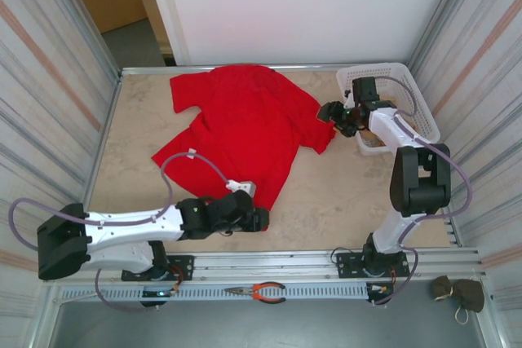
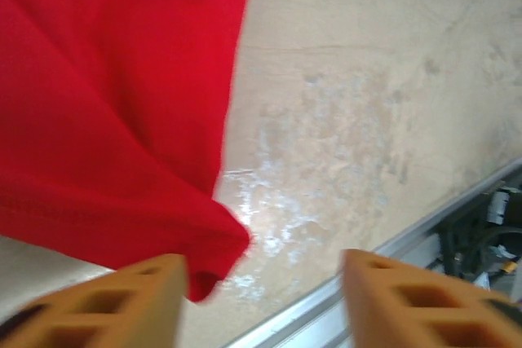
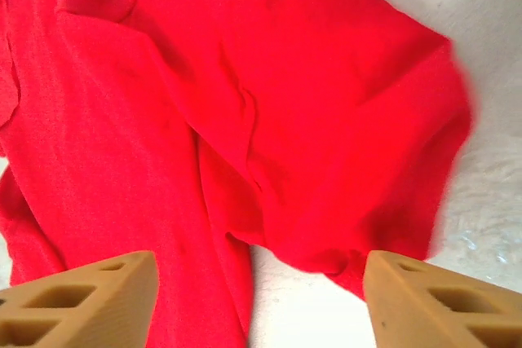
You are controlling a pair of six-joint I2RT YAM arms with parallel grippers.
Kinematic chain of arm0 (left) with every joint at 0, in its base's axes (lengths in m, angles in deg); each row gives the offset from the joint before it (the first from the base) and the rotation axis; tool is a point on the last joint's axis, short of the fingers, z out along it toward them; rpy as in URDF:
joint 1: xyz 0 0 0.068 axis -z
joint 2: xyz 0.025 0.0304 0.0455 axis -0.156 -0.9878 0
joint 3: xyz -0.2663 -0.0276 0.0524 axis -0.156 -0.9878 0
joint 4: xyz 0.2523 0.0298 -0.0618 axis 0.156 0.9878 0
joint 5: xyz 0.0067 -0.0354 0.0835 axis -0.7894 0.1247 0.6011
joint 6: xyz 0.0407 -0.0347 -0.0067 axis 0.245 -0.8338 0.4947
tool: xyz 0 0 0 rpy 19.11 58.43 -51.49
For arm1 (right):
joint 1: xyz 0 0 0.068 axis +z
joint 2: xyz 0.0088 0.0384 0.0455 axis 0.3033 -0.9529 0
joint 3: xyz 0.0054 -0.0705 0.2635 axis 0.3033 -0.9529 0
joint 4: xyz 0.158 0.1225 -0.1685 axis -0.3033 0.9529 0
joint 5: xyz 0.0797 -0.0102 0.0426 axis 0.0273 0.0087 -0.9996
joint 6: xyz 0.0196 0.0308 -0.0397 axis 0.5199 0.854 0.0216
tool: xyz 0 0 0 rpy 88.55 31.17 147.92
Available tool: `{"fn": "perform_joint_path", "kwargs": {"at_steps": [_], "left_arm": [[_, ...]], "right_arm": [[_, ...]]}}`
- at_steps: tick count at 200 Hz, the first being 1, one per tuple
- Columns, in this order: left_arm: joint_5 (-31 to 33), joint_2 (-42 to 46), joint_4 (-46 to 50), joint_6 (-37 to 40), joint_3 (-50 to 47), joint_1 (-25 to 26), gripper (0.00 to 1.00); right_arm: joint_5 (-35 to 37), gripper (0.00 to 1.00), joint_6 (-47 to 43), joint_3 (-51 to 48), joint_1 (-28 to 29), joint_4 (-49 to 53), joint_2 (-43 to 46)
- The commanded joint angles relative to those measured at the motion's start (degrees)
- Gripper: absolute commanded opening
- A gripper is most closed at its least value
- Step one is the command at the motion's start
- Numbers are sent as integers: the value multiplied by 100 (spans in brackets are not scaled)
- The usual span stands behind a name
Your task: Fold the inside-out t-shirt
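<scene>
Left gripper [image 1: 259,219] has its jaws spread wide with nothing in them, low over the table [image 1: 351,193] at the near hem corner of the inside-out t-shirt [image 1: 245,132]. In the wrist view the red corner sits just beside one finger [image 2: 139,299], with bare tabletop in the gap. Right gripper [image 1: 330,112] is also wide apart and empty, at the shirt's right sleeve edge with cloth under it. Shirt lies spread and wrinkled on the far-centre of the table. White basket [image 1: 383,68] is behind the right arm. Pliers [image 1: 259,291] lie on the near rail.
</scene>
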Motion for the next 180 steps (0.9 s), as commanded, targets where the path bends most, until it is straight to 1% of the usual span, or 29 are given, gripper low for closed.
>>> {"fn": "perform_joint_path", "kwargs": {"at_steps": [1, 13, 28, 48, 59, 66, 80, 94, 113, 133, 149, 166, 180], "left_arm": [[360, 349, 432, 266, 409, 24, 84], [460, 640, 709, 367, 478, -149, 92], [171, 973, 903, 514, 477, -788, 94], [-552, 1202, 912, 892, 395, -2188, 95], [-1100, 1138, 774, 1075, 349, -3183, 95], [-1387, 1026, 641, 1225, 341, -3727, 95], [-1789, 647, 480, 1438, 414, -4606, 95], [-2182, 126, 147, 1620, 500, -5211, 95], [-2392, -673, -151, 1656, 652, -5634, 94], [-2525, -1486, -568, 1521, 768, -5790, 92], [-2545, -1911, -730, 1443, 826, -5858, 91], [-2561, -2177, -809, 1336, 788, -5970, 90], [-2586, -2256, -891, 1086, 657, -6069, 90]], "right_arm": [[371, 73, -212, 93, 28, 410, 685], [411, 72, -169, 30, 144, 377, 939], [435, 69, -119, -25, 365, 329, 1067], [494, 64, 9, -88, 657, 101, 911], [482, 58, 158, -71, 757, -56, 655], [445, 55, 263, -45, 804, -174, 447], [466, 47, 497, 57, 856, -385, 5], [432, 42, 701, 249, 852, -545, -491], [384, 39, 873, 617, 869, -551, -1127], [344, 34, 1064, 900, 887, -501, -1653], [506, 30, 1235, 962, 879, -443, -1855], [628, 31, 1411, 1007, 837, -396, -2060], [624, 35, 1535, 1155, 796, -298, -2282]]}}
